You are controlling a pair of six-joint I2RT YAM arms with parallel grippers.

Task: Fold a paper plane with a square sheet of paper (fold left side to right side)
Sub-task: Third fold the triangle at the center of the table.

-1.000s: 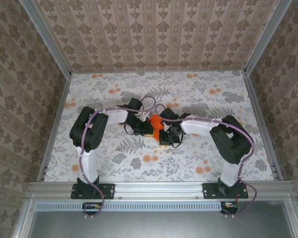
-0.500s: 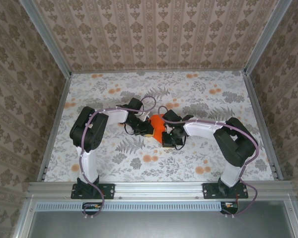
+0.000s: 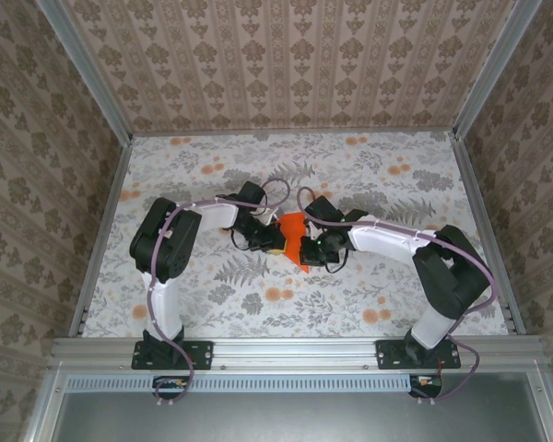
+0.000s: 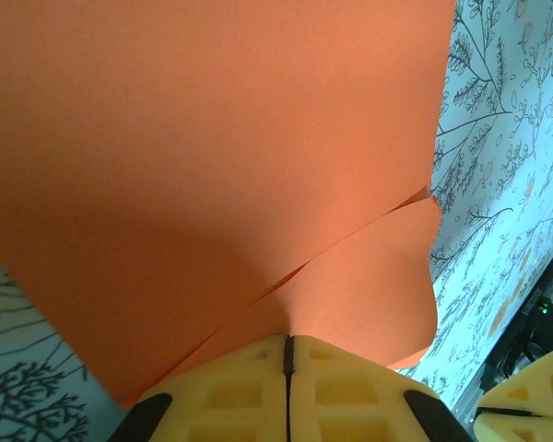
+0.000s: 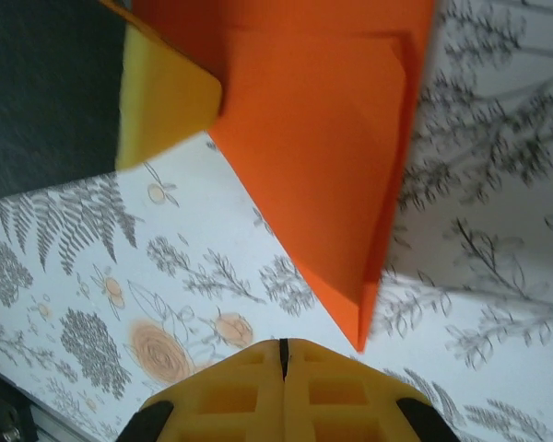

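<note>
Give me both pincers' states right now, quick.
Left pincer: closed, pinching the folded orange paper.
Right pincer: closed, apparently empty; the paper's tip lies just beside it.

One orange paper sheet (image 3: 293, 238); two pincers: left pincer (image 4: 288, 345), right pincer (image 5: 282, 348).

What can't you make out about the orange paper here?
Top view: the orange paper is too small to read its creases.
Left wrist view: the frame cuts off its top and upper left, and the left fingers hide the pinched edge.
Right wrist view: its upper part is cut off by the frame, and blur smears its right edge.
</note>
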